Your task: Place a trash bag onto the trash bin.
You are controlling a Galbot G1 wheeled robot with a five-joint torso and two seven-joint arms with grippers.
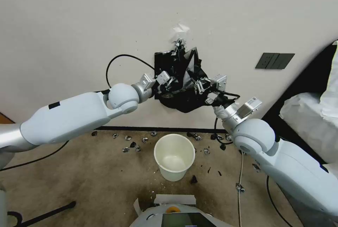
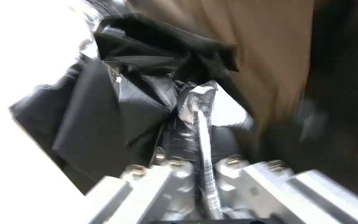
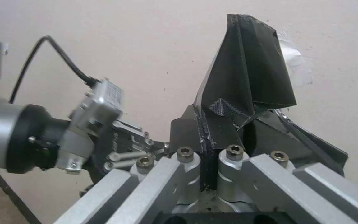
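Against a plain cream wall, both white arms reach forward and up, elbows bent, meeting at chest height above the floor. Left end effector (image 1: 164, 85) is clamped on one side of the trash bag (image 1: 183, 82); the left wrist view shows a crinkled fold pinched between its metal fingers (image 2: 175, 174). Right end effector (image 1: 199, 86) is clamped on the other side, a black pleat squeezed between its fingers (image 3: 187, 168). Held between them, the bag is thin, glossy black plastic, bunched into sharp folds with silvery glints. Directly below stands the trash bin (image 1: 175, 161), a round cream bucket with tapered sides and an open top, on worn tan carpet (image 1: 88, 177). Small black plastic scraps (image 1: 135, 142) litter the carpet along the dark baseboard.
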